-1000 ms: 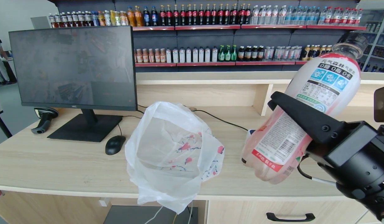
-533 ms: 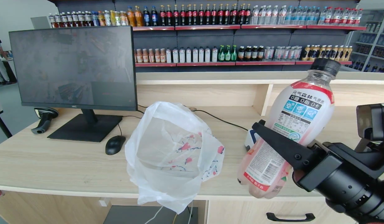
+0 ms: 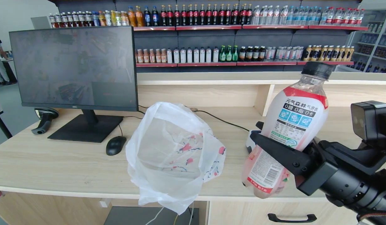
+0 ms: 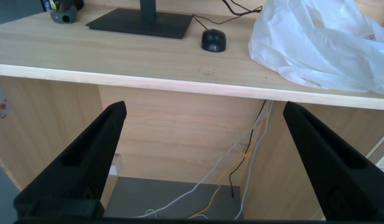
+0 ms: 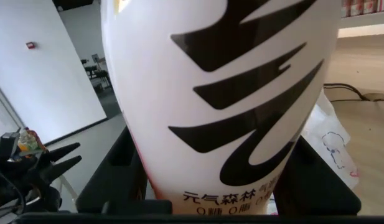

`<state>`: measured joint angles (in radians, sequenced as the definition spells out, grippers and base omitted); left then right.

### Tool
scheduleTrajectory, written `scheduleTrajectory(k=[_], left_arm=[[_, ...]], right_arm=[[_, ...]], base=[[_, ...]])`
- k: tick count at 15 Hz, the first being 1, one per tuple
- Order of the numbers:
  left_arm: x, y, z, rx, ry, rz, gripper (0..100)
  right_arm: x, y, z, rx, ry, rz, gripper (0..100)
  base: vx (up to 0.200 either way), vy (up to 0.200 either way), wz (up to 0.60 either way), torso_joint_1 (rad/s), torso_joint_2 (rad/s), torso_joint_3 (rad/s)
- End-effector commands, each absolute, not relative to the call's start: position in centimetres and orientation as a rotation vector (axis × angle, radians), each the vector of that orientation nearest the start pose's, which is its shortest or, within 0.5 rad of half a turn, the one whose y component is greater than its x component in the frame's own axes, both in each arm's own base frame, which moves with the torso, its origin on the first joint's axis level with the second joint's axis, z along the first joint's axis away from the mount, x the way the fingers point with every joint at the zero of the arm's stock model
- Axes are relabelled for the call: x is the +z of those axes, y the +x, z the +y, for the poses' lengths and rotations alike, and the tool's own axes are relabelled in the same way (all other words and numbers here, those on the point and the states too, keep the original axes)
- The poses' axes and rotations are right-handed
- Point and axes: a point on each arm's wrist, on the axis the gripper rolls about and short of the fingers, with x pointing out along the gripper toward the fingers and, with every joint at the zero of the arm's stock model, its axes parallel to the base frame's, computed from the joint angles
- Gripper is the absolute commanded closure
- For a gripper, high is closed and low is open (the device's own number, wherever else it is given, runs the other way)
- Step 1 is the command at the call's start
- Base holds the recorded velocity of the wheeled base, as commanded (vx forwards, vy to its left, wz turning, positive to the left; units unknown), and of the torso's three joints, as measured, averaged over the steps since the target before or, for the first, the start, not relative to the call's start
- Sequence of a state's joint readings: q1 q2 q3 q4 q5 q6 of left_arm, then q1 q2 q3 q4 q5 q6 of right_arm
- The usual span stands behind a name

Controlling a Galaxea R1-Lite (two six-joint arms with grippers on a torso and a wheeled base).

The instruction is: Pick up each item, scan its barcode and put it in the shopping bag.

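Two black fingers (image 3: 283,156) of the right gripper (image 3: 258,131) clamp a bottle (image 3: 293,125) around its lower half, one finger across the front of the label and the other behind it. The bottle is off the counter (image 3: 55,165), tilted with its black cap (image 3: 318,69) up and to the right and its pink base down and to the left. It hangs over the counter's front edge, right of the bag (image 3: 174,153) and apart from it. A barcode (image 3: 268,172) low on the label faces the head camera. In the right wrist view the bottle (image 5: 223,81) stands between the two fingers.

The left gripper (image 4: 204,112) is in front of the counter (image 4: 117,56) and a little higher than its top. Its fingers (image 4: 86,162) are spread wide with nothing between them. Past them on the counter lie the bag (image 4: 322,37) and a mouse (image 4: 213,40).

The bag is thin white plastic with red and blue print. It sits at the counter's front edge with its mouth open upward and its lower part drooping over the edge. A white device (image 3: 250,140) is on the counter just behind the bottle, mostly hidden by it, with a cable (image 3: 224,120) running back from that spot. The mouse (image 3: 115,145) is left of the bag, in front of a monitor (image 3: 74,67). A handheld scanner (image 3: 44,120) rests at the far left. Shelves (image 3: 243,28) of drinks line the back wall.
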<state>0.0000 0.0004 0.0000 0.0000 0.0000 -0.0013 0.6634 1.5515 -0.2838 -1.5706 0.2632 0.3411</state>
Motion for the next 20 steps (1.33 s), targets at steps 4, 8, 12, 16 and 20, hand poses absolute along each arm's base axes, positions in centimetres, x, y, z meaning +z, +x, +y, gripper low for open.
scheduleTrajectory(k=[4, 8, 12, 16, 20], left_arm=[[7.5, -2.3, 0.0, 0.000, -0.002, 0.000, 0], [7.5, -2.3, 0.0, 0.000, -0.002, 0.000, 0], [7.5, -2.3, 0.0, 0.000, -0.002, 0.000, 0], [7.5, -2.3, 0.0, 0.000, -0.002, 0.000, 0], [7.5, -2.3, 0.0, 0.000, -0.002, 0.000, 0]], right_arm=[[17.7, 18.5, 13.0, 0.944, 0.228, -0.173, 100], [16.9, 19.8, 13.5, 0.854, -0.011, -0.257, 100], [17.0, 21.6, 12.8, 0.739, -0.228, -0.346, 100], [17.8, 22.5, 11.4, 0.633, -0.456, -0.453, 100], [17.7, 23.2, 10.6, 0.557, -0.799, -0.567, 100]], base=[[0.000, 0.000, 0.00, 0.000, 0.00, 0.000], [0.000, 0.000, 0.00, 0.000, 0.00, 0.000], [0.000, 0.000, 0.00, 0.000, 0.00, 0.000], [0.000, 0.000, 0.00, 0.000, 0.00, 0.000], [0.000, 0.000, 0.00, 0.000, 0.00, 0.000]])
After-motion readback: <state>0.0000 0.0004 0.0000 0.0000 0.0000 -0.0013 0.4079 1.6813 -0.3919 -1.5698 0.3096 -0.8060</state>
